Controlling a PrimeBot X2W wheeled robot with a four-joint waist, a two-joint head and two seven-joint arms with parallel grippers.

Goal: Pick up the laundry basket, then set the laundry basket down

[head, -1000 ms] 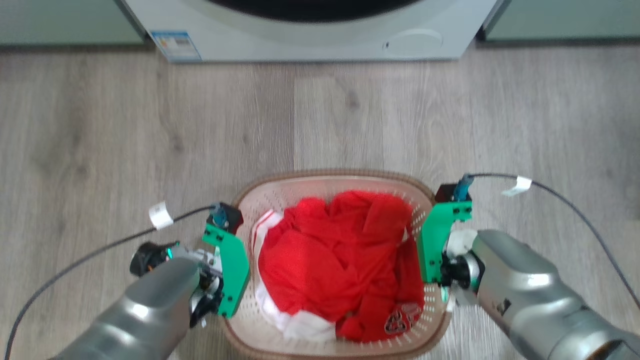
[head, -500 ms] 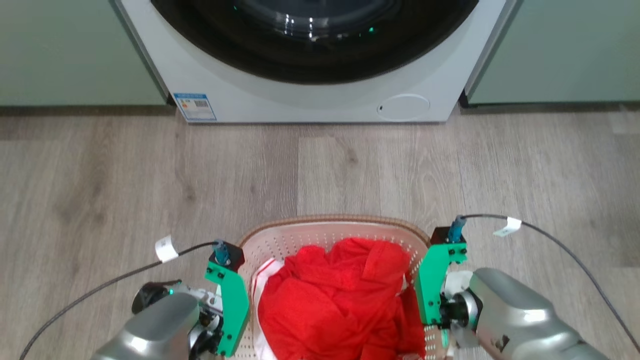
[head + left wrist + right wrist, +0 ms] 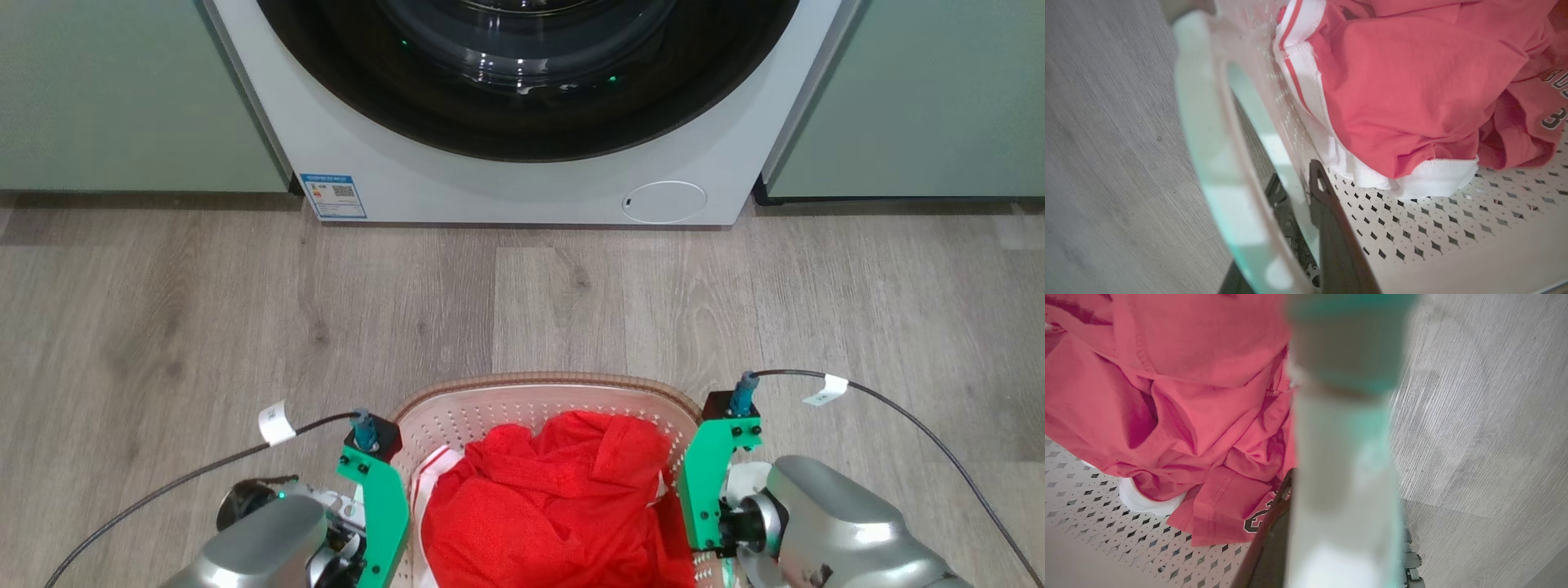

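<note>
Here the laundry basket [image 3: 531, 390] is the reference object; all positions are given relative to it. Its brown woven-look rim and perforated cream walls enclose a crumpled red garment [image 3: 555, 506] with white striped trim, which lies on the basket's perforated bottom. Black lettering shows on the garment in both wrist views. Beyond the basket's far rim, well apart across bare grey wood-look floor [image 3: 204, 310], stands a white washing machine [image 3: 531, 184] with a dark round door. A blue label [image 3: 331, 194] sits at the machine's lower corner, to the basket's far left.

The left gripper [image 3: 1298, 192] is at the basket's left side. One dark finger lies inside against the perforated wall and the other just outside it, beneath the pale left handle [image 3: 1208, 143], so the pair is closed on the wall. The right gripper [image 3: 1306, 498] is at the basket's right side. One dark finger [image 3: 1274, 539] shows inside the wall, and the blurred white right handle [image 3: 1343, 477] hides the other, so its closure cannot be told. A black cable with a white tag [image 3: 276, 421] trails outward from the basket's left side. Whether the basket's underside touches the floor cannot be told.
</note>
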